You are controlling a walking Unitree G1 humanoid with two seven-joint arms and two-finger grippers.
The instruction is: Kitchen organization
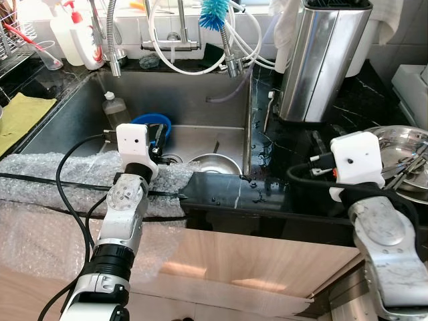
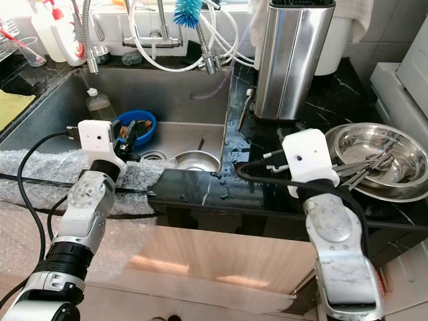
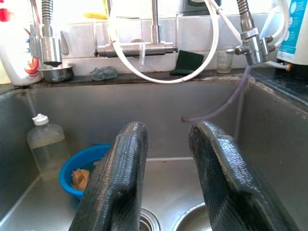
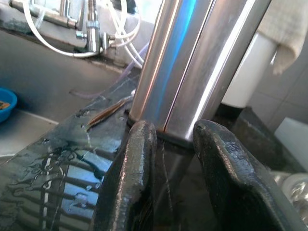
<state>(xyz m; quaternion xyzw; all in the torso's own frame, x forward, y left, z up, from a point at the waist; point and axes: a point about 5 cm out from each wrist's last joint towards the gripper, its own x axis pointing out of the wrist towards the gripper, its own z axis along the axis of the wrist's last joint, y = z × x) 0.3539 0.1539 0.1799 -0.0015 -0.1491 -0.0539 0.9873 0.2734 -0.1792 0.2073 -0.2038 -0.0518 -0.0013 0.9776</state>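
My left gripper (image 1: 158,138) hangs over the front of the steel sink (image 1: 200,100), open, nothing between its fingers (image 3: 115,183). Just beyond it a blue bowl (image 3: 79,168) with brown scraps sits on the sink floor beside a clear bottle (image 3: 45,149) with a white cap. A small steel bowl (image 1: 215,164) lies near the drain. My right gripper (image 2: 284,139) is low over the wet black counter (image 1: 267,180), open and empty, pointing at the tall steel canister (image 4: 192,62). A wide steel bowl (image 2: 381,157) holding utensils sits right of that arm.
Bubble wrap (image 1: 40,174) covers the front edge of the sink, with a black cable across it. Faucets, white hoses and a blue brush (image 1: 214,13) crowd the sink's back. A thin utensil (image 4: 108,113) lies by the canister's base. A yellow cloth (image 1: 20,114) lies far left.
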